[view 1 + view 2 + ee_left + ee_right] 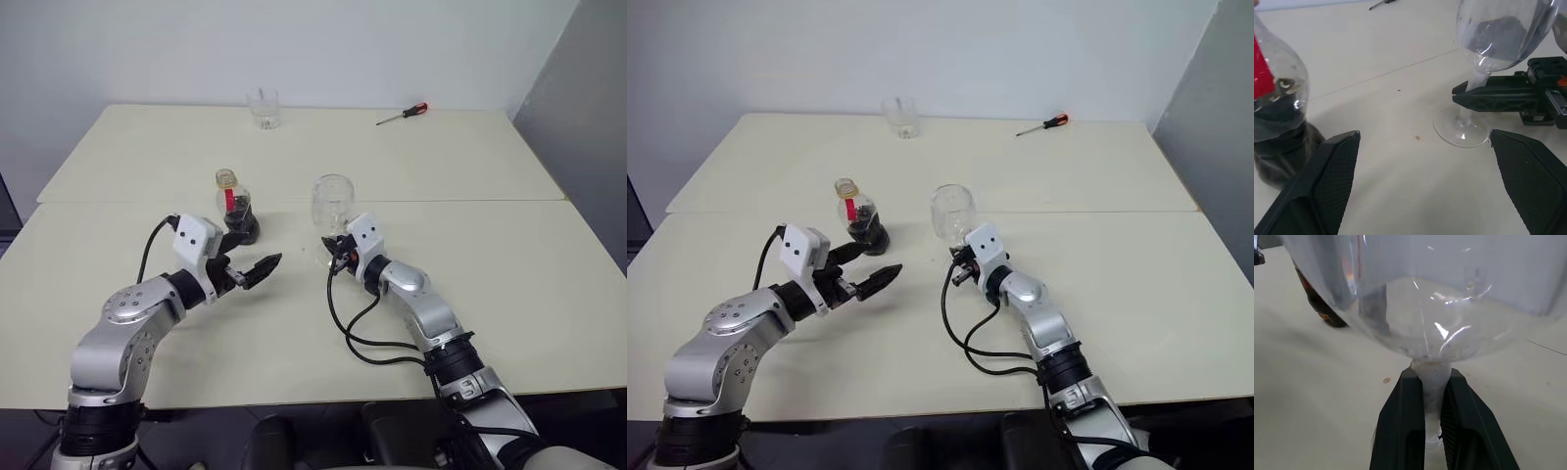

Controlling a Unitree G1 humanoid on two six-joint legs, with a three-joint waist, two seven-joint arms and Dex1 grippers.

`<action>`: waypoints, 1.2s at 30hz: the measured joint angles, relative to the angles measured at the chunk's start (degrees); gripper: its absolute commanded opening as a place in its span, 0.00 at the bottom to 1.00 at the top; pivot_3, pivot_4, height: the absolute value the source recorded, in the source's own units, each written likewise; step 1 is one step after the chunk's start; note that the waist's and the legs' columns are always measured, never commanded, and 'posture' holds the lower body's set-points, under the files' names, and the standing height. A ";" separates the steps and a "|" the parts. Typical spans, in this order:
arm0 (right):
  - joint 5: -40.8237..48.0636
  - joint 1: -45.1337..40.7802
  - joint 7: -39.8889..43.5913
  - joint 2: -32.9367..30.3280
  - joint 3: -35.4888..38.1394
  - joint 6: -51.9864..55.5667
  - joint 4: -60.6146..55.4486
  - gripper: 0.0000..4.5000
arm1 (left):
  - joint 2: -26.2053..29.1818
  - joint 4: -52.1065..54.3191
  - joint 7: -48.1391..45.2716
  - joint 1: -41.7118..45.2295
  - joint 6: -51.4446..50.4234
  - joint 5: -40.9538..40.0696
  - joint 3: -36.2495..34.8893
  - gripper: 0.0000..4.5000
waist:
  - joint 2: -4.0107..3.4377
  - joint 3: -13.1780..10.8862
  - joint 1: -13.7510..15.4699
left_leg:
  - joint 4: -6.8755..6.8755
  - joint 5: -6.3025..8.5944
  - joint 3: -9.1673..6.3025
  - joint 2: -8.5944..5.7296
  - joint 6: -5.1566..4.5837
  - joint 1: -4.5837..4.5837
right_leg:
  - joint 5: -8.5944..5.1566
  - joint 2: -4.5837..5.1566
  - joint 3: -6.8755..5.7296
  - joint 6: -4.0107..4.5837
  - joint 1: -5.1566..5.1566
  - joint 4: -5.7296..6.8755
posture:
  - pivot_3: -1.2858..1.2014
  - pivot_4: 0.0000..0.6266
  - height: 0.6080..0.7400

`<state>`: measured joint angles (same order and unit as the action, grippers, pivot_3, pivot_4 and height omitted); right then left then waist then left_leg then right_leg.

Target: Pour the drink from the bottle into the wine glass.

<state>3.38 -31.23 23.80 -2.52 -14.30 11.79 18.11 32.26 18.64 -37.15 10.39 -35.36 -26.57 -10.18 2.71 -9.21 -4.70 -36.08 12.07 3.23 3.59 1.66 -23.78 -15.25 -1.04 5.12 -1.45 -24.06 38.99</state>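
The bottle [236, 211], squat and clear with a red strip on its neck, stands on the table with dark drink [240, 227] in its lower part. To its right the clear wine glass [333, 202] stands upright, its bowl empty. My right gripper [336, 253] is shut on the thin stem [1432, 382], just above the round foot [1462, 136], which appears to rest on the table. On the near side of the bottle my left gripper [880, 258] is open and holds nothing. It points between the bottle [1273, 137] and the glass and is clear of both.
A short clear tumbler [264, 108] stands at the far edge of the cream table [490, 294]. A red-handled screwdriver [403, 115] lies at the far right. A seam [470, 201] runs across the table behind the glass. Black cables [358, 333] trail from my right wrist.
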 measured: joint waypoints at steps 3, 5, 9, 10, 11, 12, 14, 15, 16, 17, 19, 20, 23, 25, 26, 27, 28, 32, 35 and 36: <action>0.00 -0.67 -0.07 0.02 0.36 -0.29 1.09 0.03 | 0.76 -0.13 -0.82 -0.01 1.13 0.97 1.43 1.00 | 0.02 0.03 -0.01 | 0.00 0.00 0.01 -0.01 0.00 0.03 | 0.00 0.00 0.00 0.00 0.02 0.01 | 0.52 0.24 1.00; 0.00 -0.98 -0.06 0.00 0.73 -0.66 1.81 0.03 | 1.73 -0.30 -1.66 -0.01 1.89 1.64 2.58 1.00 | 0.04 0.06 -0.02 | 0.00 0.00 0.01 0.00 0.00 0.04 | 0.00 0.00 0.00 0.00 0.03 0.01 | 0.52 0.24 1.00; 0.00 -1.04 0.00 -0.48 0.83 -1.44 2.32 0.03 | 2.22 -0.75 -2.39 0.03 3.37 2.56 3.33 1.00 | 0.04 0.12 -0.01 | -0.01 0.00 0.01 0.01 0.00 0.05 | -0.01 0.00 0.00 0.01 0.04 0.01 | 0.52 0.24 1.00; 0.00 -1.10 0.01 -0.59 0.88 -1.47 2.39 0.03 | 2.22 -0.95 -2.38 0.06 3.42 2.73 3.36 1.00 | 0.04 0.14 0.02 | -0.01 0.00 0.01 0.01 0.00 0.04 | -0.01 0.00 -0.01 0.01 0.05 0.01 | 0.52 0.24 1.00; 0.00 -1.18 0.01 -0.76 0.89 -1.49 2.45 0.03 | 2.21 -1.13 -2.35 0.10 3.50 2.85 3.47 1.00 | 0.04 0.14 0.06 | -0.01 0.00 0.01 0.01 0.00 0.04 | -0.01 0.00 -0.01 0.00 0.05 0.01 | 0.52 0.24 1.00; 0.00 -1.26 0.00 -0.89 0.92 -1.49 2.53 0.03 | 2.21 -1.26 -2.31 0.15 3.58 2.93 3.60 1.00 | 0.04 0.14 0.10 | -0.01 0.00 0.01 0.00 0.00 0.04 | -0.02 0.00 -0.02 -0.01 0.06 0.01 | 0.52 0.24 1.00; 0.00 -1.35 -0.01 -1.08 1.04 -1.49 2.63 0.03 | 2.14 -1.32 -2.27 0.47 3.76 3.10 3.76 1.00 | 0.04 0.14 0.23 | -0.02 0.00 0.01 0.00 0.00 0.04 | -0.02 0.00 -0.02 -0.02 0.06 0.01 | 0.52 0.24 1.00; 0.00 -1.39 -0.01 -1.17 1.10 -1.49 2.68 0.03 | 2.12 -1.34 -2.26 0.72 4.04 3.15 3.78 1.00 | 0.04 0.14 0.30 | -0.02 0.00 0.01 -0.01 0.00 0.04 | -0.02 0.00 -0.02 -0.02 0.07 0.01 | 0.52 0.24 1.00; 0.00 -1.41 -0.02 -1.28 1.20 -1.49 2.72 0.03 | 2.06 -1.43 -2.25 1.09 4.45 3.20 3.81 1.00 | 0.04 0.14 0.42 | -0.02 0.00 0.02 -0.01 0.00 0.04 | -0.02 0.00 -0.02 -0.02 0.07 0.01 | 0.52 0.24 1.00; 0.00 -1.44 -0.03 -1.39 1.22 -1.49 2.75 0.03 | 2.03 -1.47 -2.25 1.37 4.67 3.22 3.82 1.00 | 0.04 0.15 0.51 | -0.02 0.00 0.02 -0.01 0.00 0.04 | -0.02 0.00 -0.02 -0.02 0.07 0.01 | 0.52 0.24 1.00; 0.00 -1.49 -0.03 -1.65 1.34 -1.48 2.80 0.03 | 2.00 -1.74 -2.25 1.69 4.89 3.25 3.98 1.00 | 0.03 0.17 0.68 | -0.02 0.00 0.02 -0.02 0.00 0.04 | -0.02 0.00 -0.01 -0.02 0.08 0.01 | 0.52 0.24 1.00; 0.00 -1.54 -0.04 -1.83 1.43 -1.47 2.84 0.03 | 1.98 -2.21 -2.26 1.83 4.96 3.26 4.23 1.00 | 0.02 0.18 0.82 | -0.03 0.00 0.02 -0.03 0.00 0.04 | -0.02 0.00 -0.01 -0.02 0.08 0.01 | 0.52 0.24 1.00; 0.05 -1.58 0.27 -2.84 1.76 -1.11 2.48 0.03 | 1.90 -3.25 -2.36 2.02 5.14 3.47 4.83 1.00 | 0.02 0.17 1.36 | -0.05 0.00 0.04 -0.04 0.00 0.04 | -0.03 0.01 -0.01 -0.04 0.08 0.00 | 0.52 0.24 1.00; 0.12 -1.50 1.05 -3.94 1.90 -0.54 1.86 0.03 | 1.90 -3.51 -2.45 2.22 5.57 3.60 5.16 1.00 | 0.02 0.17 1.80 | -0.07 0.00 0.06 -0.10 0.00 0.03 | -0.03 0.07 -0.01 -0.04 0.09 -0.01 | 0.52 0.24 1.00; 0.14 -1.34 1.18 -4.26 2.00 -0.17 1.42 0.03 | 1.90 -3.64 -2.50 2.49 5.70 3.68 5.35 1.00 | 0.02 0.18 2.00 | -0.08 -0.01 0.06 -0.11 -0.01 0.03 | -0.03 0.08 -0.02 -0.04 0.10 -0.01 | 0.52 0.24 1.00; 0.15 -1.17 1.20 -4.44 2.02 -0.01 1.09 0.03 | 1.90 -3.78 -2.54 2.77 5.79 3.72 5.38 1.00 | 0.03 0.18 2.11 | -0.09 -0.01 0.07 -0.11 0.00 0.03 | -0.03 0.08 -0.01 -0.04 0.10 -0.02 | 0.52 0.24 1.00; 0.16 -0.82 1.24 -4.66 2.09 0.17 0.49 0.03 | 1.90 -3.95 -2.59 3.09 5.97 3.75 5.41 1.00 | 0.03 0.18 2.27 | -0.09 0.00 0.07 -0.11 -0.01 0.03 | -0.04 0.08 -0.01 -0.04 0.11 -0.02 | 0.52 0.24 1.00; 0.68 0.79 1.98 -5.84 2.76 1.33 -2.21 0.03 | 1.81 -4.95 -3.09 3.91 7.22 3.83 5.43 1.00 | 0.03 0.18 2.73 | -0.08 0.00 0.08 -0.11 0.00 0.01 | -0.04 0.08 -0.03 -0.04 0.09 -0.04 | 0.52 0.24 1.00; 1.31 1.60 2.49 -6.60 3.40 2.51 -4.14 0.03 | 1.53 -5.07 -3.47 3.94 8.33 3.81 5.37 1.00 | 0.03 0.18 2.92 | -0.08 0.00 0.09 -0.11 0.00 -0.01 | -0.03 0.09 -0.04 -0.03 0.09 -0.05 | 0.52 0.24 1.00; 1.39 1.81 2.66 -6.79 3.55 2.89 -4.59 0.03 | 1.50 -5.07 -3.52 3.99 8.71 3.81 5.37 1.00 | 0.03 0.18 2.93 | -0.08 0.00 0.09 -0.12 0.00 -0.01 | -0.04 0.09 -0.03 -0.04 0.09 -0.05 | 0.52 0.24 1.00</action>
<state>4.77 -29.42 26.46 -9.30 -10.74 14.69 13.52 33.77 13.56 -40.67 14.38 -26.65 -22.76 -4.81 2.74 -9.04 -1.77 -36.16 12.07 3.32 3.47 1.65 -23.80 -15.29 -0.95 5.09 -1.48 -23.97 38.94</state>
